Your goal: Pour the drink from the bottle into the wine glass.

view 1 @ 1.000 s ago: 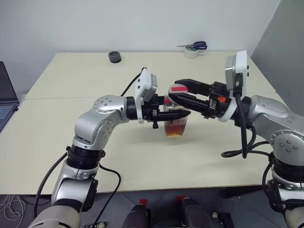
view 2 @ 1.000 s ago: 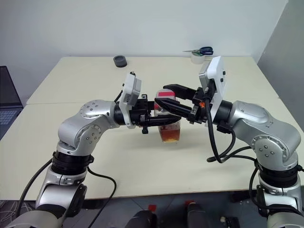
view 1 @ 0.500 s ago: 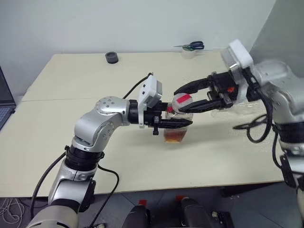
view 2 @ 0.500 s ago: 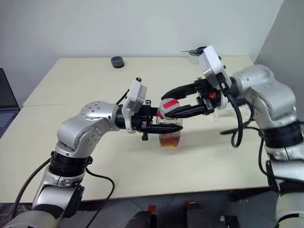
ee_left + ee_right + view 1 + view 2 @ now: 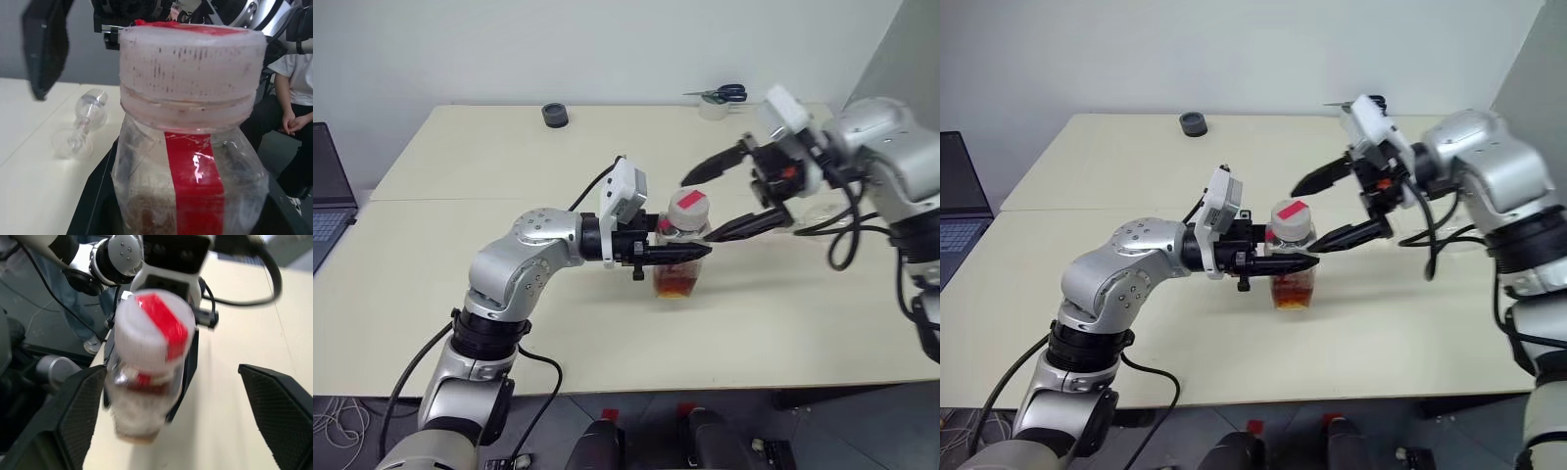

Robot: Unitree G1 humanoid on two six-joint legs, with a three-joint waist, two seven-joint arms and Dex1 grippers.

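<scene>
Bottle (image 5: 683, 257) upright above worktop (image 5: 489, 176), cap up, left claw (image 5: 690, 253) clamped around it; right claw (image 5: 722, 199) gaping, holding nothing; glass (image 5: 80, 129) on its side.

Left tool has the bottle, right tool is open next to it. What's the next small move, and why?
Probably bring the right tool in and shut it on the cap to twist it off. The cap is on the bottle, which the left tool grips below the neck, so no drink can be poured yet. The right tool's jaws stand wide open, level with the cap.
</scene>
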